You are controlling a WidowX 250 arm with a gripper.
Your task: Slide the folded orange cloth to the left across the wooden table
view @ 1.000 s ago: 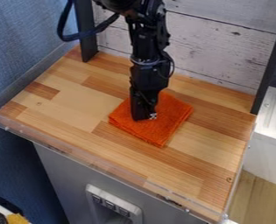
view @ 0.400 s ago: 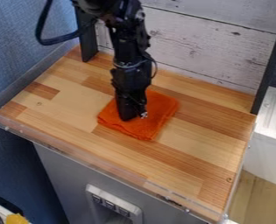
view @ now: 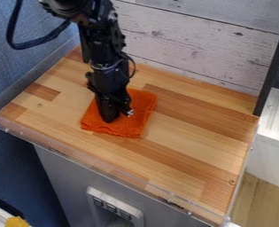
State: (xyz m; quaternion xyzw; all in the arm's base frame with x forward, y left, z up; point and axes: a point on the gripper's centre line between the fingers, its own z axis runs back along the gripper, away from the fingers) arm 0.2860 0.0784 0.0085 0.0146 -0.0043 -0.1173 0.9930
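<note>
My gripper (view: 116, 116) points down onto the folded orange cloth (view: 131, 126), left of the middle of the wooden surface. Its tips meet the cloth near the cloth's centre, and the arm above hides part of the cloth's upper left. The cloth lies flat, roughly square, with one corner at the front left. Whether the cloth is pinched or only pressed from above, I cannot tell.
The wooden tabletop (view: 195, 137) has a clear low rim (view: 94, 167) along its front. Behind it stands a whitewashed plank wall (view: 200, 48), with a dark post (view: 273, 66) at the right. A blue partition borders the left.
The gripper and the orange cloth have moved left together across the wood. The cloth has also turned slightly.
</note>
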